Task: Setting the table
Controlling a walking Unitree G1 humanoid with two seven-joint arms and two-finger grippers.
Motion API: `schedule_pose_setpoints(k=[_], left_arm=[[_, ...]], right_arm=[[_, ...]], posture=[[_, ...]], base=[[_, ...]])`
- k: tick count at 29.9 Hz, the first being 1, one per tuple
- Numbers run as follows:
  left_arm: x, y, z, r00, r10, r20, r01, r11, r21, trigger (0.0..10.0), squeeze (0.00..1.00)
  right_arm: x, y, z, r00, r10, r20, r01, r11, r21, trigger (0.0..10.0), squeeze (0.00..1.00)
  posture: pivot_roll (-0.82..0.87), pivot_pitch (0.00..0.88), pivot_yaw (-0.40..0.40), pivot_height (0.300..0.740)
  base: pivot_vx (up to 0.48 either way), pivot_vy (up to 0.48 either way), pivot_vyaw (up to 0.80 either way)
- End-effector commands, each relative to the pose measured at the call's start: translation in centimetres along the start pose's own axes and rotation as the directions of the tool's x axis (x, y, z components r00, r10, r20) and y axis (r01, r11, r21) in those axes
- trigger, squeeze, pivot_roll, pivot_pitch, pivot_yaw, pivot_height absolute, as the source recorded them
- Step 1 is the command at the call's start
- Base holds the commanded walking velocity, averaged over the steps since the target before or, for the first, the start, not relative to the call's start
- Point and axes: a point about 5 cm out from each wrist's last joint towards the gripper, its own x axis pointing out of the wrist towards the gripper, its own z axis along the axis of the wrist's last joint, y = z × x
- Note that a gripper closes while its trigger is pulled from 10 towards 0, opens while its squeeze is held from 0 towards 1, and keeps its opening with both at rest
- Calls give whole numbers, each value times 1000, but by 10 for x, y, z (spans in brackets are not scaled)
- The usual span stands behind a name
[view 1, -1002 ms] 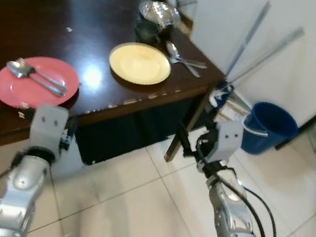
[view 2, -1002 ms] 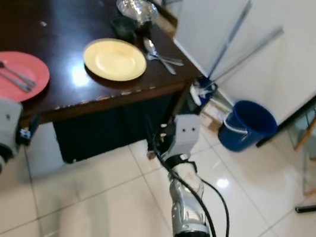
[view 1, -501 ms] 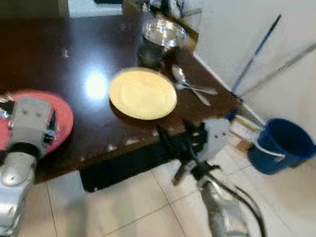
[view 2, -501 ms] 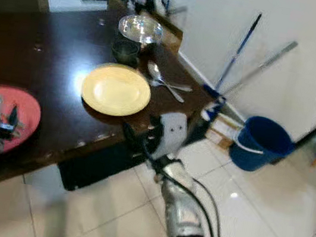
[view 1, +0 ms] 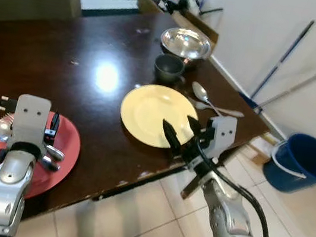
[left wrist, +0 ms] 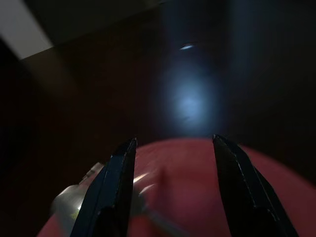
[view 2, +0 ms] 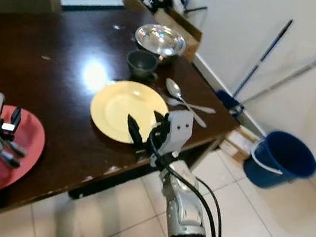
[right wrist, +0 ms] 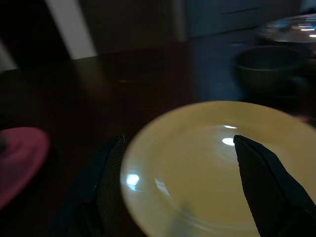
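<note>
On the dark surface (view 1: 86,41): yellow plate (view 1: 154,113) at the right near edge, directly ahead of the right gripper (view 1: 180,135), jaws open; red plate (view 1: 18,162) with cutlery at left, beneath the left gripper (left wrist: 173,187), jaws open.
</note>
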Motion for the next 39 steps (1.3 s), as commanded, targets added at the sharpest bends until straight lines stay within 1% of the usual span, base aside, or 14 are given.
schedule_pose_setpoints(k=[1, 7, 11, 14, 30, 39], left_arm=[[-2, -1, -4, 1000, -5, -23, 5, 1000, 3, 10000, 0], [-2, -1, -4, 1000, -6, -28, 6, 1000, 7, 10000, 0], [-1, -4, -4, 999, -14, -33, 15, 1000, 12, 10000, 0], [0, -7, -3, 999, -28, -36, 30, 999, 34, 10000, 0], [4, -14, 0, 997, -66, -28, 67, 997, 41, 10000, 0], [5, -16, 1, 997, -76, -32, 77, 996, 44, 10000, 0]], right_arm=[[-4, 0, -4, 1000, -1, -19, 1, 1000, 11, 10000, 0], [-4, 2, -3, 1000, 10, -18, -9, 1000, 20, 10000, 0], [-3, 3, -3, 1000, 11, -16, -11, 1000, 24, 10000, 0], [-3, 3, -3, 1000, 7, -13, -6, 1000, 29, 10000, 0], [-5, -1, -4, 1000, -25, -11, 25, 999, 35, 10000, 0], [-7, -1, -4, 999, -31, -9, 31, 999, 34, 10000, 0]], posture=[[-10, 23, 8, 740], [-9, 22, 9, 740], [-11, 22, 12, 740], [-11, 22, 15, 740], [-17, 19, 30, 740], [-23, 16, 36, 740]], base=[[0, 0, 775], [0, 0, 773], [0, 0, 769], [0, 0, 765], [0, 0, 759], [0, 0, 742]])
